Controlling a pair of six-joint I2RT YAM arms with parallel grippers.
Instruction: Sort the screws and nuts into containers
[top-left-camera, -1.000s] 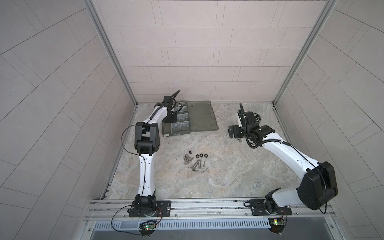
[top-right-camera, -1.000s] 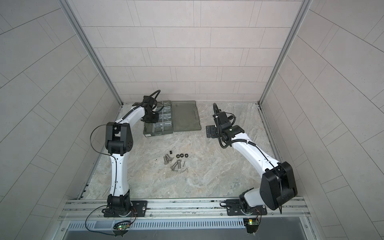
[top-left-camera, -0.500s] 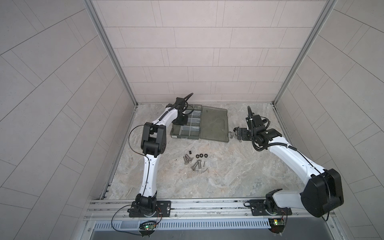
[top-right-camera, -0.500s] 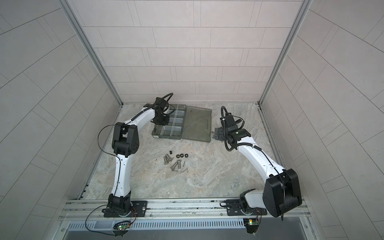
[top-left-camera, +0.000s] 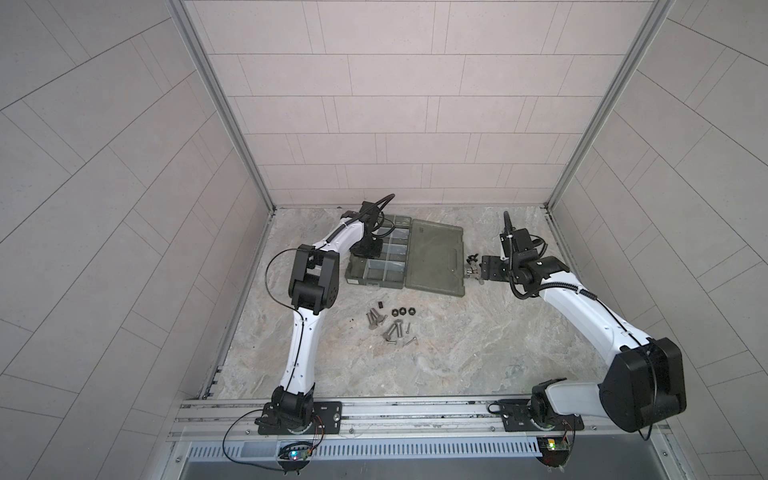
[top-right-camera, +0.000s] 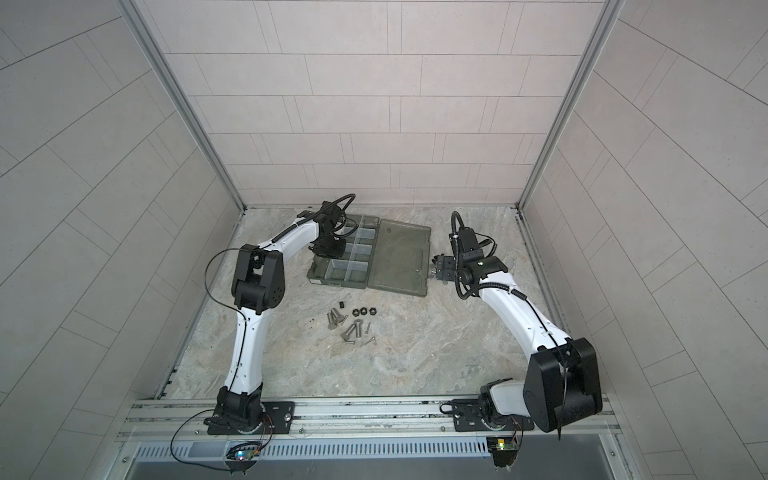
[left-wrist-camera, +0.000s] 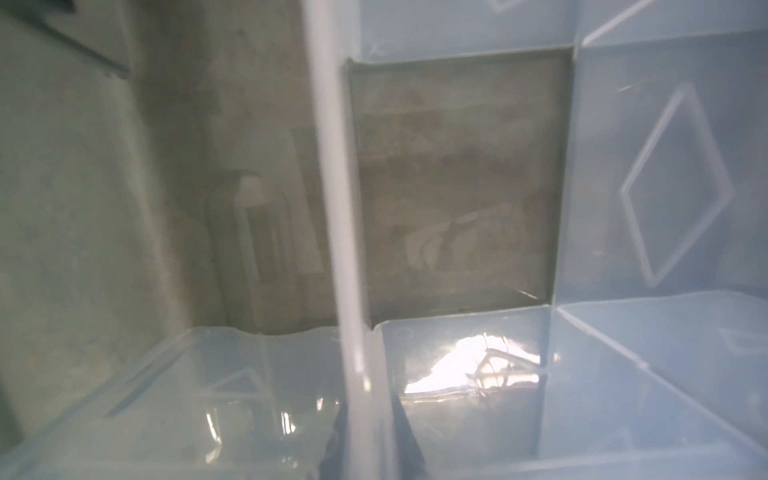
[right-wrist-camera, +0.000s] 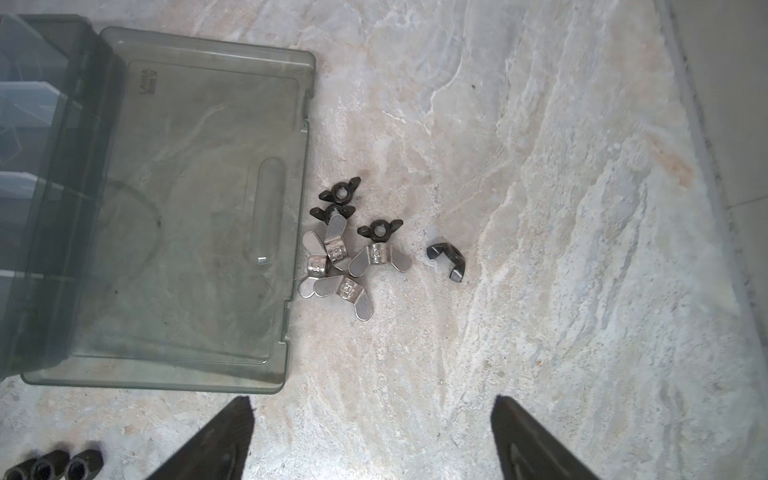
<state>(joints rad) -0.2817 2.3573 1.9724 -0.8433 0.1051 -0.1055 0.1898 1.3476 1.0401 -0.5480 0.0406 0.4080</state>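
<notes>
One divider (left-wrist-camera: 332, 187) sits clamped in left gripper (left-wrist-camera: 368, 440); right gripper (right-wrist-camera: 372, 436) gapes empty, wing nuts (right-wrist-camera: 345, 257) at three o'clock of the lid (right-wrist-camera: 187, 208)

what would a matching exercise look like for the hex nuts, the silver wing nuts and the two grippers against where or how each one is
Things: 1 black hex nuts; 2 silver wing nuts; 3 left gripper; 4 right gripper.
States: A open, above bare tabletop; B closed on a pale divider in the organiser; C in a row beside the bolts; D piled at the lid's edge.
Pairs: 1-C, 2-D, 3-B, 4-A.
</notes>
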